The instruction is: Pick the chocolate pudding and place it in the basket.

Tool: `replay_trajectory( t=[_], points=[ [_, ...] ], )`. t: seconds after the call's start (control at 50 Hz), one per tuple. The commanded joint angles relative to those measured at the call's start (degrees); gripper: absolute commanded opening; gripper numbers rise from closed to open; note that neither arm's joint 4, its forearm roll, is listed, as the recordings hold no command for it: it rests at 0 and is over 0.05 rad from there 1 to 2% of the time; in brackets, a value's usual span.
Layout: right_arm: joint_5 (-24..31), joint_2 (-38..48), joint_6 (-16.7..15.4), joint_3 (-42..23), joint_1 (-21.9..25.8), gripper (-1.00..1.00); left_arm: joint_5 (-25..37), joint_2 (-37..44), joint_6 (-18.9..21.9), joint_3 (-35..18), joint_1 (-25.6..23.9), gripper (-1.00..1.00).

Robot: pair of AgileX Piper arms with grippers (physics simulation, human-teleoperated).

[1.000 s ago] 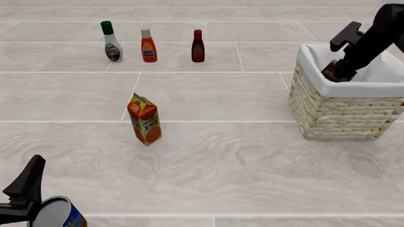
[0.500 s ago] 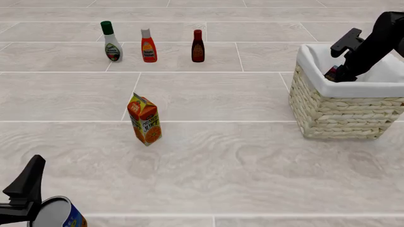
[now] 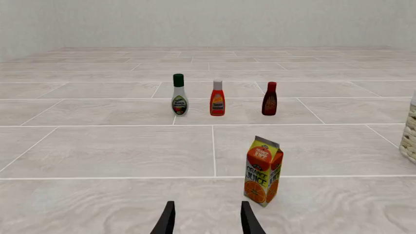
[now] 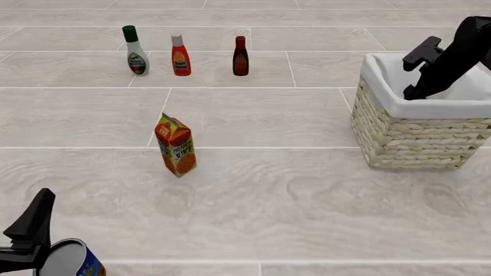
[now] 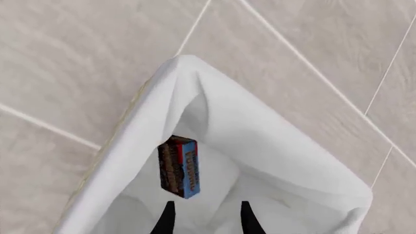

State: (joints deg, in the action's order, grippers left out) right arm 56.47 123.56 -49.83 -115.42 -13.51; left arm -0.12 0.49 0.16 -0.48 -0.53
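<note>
A: Near edge: left gripper point(image 3: 206, 222) idle, fingers spread, nothing held.

B: And the pudding?

A: Chocolate pudding point(image 5: 177, 166) lies inside the basket point(image 4: 399, 138), against the white liner. Right gripper point(image 5: 205, 219) above it, spread, empty. Placement looks done; only retreat remains.

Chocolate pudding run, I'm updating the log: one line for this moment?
chocolate pudding: released inside basket | right pincer: open, above it | left pincer: open, idle

– How is the chocolate pudding point(image 5: 177, 166) placed?
– The small brown carton is seen lying inside the white-lined wicker basket point(image 5: 195, 126), just ahead of the right pincer point(image 5: 204, 217), unheld.
</note>
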Motion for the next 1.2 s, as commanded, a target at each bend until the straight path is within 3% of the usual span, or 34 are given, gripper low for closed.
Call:
replay_trajectory(
  t=[0.02,0.66,1.2],
  points=[
    [-0.4,-0.3,0.4,0.5,0.1,1.00,0.0,-0.2,0.0,0.1,0.0,1.00],
    [1.7,-5.7,0.0,0.5,-0.3,1.00,0.0,-0.1,0.0,0.1,0.0,1.00],
    [0.1,-18.1,-0.7,11.9,-0.9,1.00,0.0,-0.2,0.0,0.1,0.0,1.00]
  ],
)
